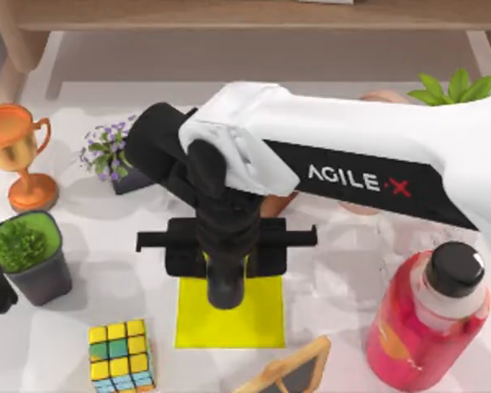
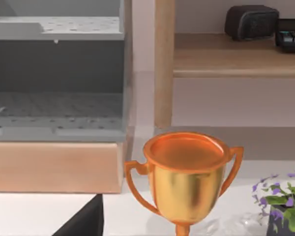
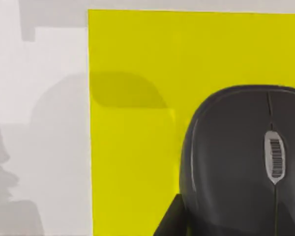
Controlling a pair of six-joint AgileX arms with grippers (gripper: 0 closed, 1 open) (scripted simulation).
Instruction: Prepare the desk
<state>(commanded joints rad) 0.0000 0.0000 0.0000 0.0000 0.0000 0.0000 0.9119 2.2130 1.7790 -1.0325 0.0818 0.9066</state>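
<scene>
Risk: mouse (image 3: 241, 162) could end skewed or half off the yellow mat (image 1: 266, 323) if let go while tilted or off-centre; in the right wrist view it sits toward one side of the mat, not the middle (judgement only).
Risk, second: crowding. A lift or swing of the right arm could clip the red bottle (image 1: 425, 323) or the small framed board (image 1: 290, 370), both near the mat.
Right gripper (image 1: 226, 282): directly above the yellow mat, pointing down; the black mouse lies just beneath it, on the mat.
Grip state: cannot tell. A dark finger edges into the wrist view beside the mouse, but contact or clamping is not clear.
Desk (image 1: 335, 278): white top under the gripper and mat, spreading out all round.
Near the gripper: Rubik's cube (image 1: 120, 354) beside the mat's corner.
Farther off: green plant in grey pot (image 1: 29, 254), purple flowers (image 1: 108, 151), trophy (image 2: 187, 179).
Left arm: parked at the table's left edge, well away from the mat; its camera faces the trophy.
Beyond: wooden shelf (image 2: 236, 54).
</scene>
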